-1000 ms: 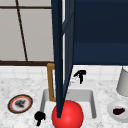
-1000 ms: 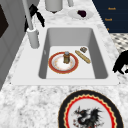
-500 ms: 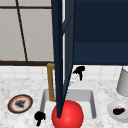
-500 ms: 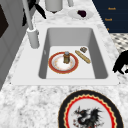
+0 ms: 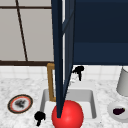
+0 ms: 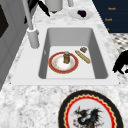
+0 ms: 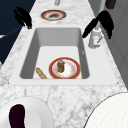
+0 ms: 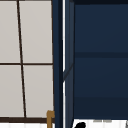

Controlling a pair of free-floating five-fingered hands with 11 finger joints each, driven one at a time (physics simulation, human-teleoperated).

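Two black hands float over a sink, both holding nothing.

Right hand hangs at the back of the sink, right beside the faucet, fingers pointing down and loosely spread, gripping nothing; in the right side view it sits above the faucet base. Left hand hovers over the front counter edge, fingers relaxed and drooping, empty. Below and between the hands, in the basin: a red-rimmed plate with a small jar standing on it, and a bread stick just beside the plate. Past the left hand, on the counter, lies a patterned plate. On the far side from it, near a grey canister, sits a white dish holding a dark item.
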